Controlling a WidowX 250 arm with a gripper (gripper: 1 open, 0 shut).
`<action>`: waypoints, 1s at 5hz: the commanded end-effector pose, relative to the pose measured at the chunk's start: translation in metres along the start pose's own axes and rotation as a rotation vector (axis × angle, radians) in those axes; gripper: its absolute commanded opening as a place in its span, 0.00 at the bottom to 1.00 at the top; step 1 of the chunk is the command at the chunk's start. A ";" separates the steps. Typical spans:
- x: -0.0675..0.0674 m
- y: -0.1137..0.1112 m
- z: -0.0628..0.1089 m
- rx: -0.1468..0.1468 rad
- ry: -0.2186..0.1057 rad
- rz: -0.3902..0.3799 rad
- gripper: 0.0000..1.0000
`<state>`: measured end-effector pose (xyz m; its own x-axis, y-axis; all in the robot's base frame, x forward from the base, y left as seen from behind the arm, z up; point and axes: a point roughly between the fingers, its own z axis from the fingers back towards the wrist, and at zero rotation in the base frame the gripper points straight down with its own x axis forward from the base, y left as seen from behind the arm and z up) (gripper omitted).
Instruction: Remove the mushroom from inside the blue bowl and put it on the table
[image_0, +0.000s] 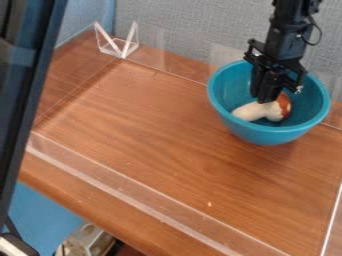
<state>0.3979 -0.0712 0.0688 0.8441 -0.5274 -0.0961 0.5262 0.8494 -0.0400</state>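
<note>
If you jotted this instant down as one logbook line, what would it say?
stage: grasp | gripper: shut on mushroom | mushroom: inside blue bowl | table: mushroom not yet placed

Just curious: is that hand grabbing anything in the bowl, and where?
The hand is shut on the mushroom at its reddish cap end, inside the blue bowl.
</note>
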 end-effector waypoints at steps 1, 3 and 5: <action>0.002 -0.004 0.023 0.018 -0.054 -0.005 0.00; -0.001 -0.004 0.038 0.015 -0.075 0.003 0.00; -0.006 -0.006 0.054 0.015 -0.102 0.009 0.00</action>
<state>0.3916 -0.0737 0.0778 0.8461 -0.5222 -0.1065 0.5178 0.8528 -0.0678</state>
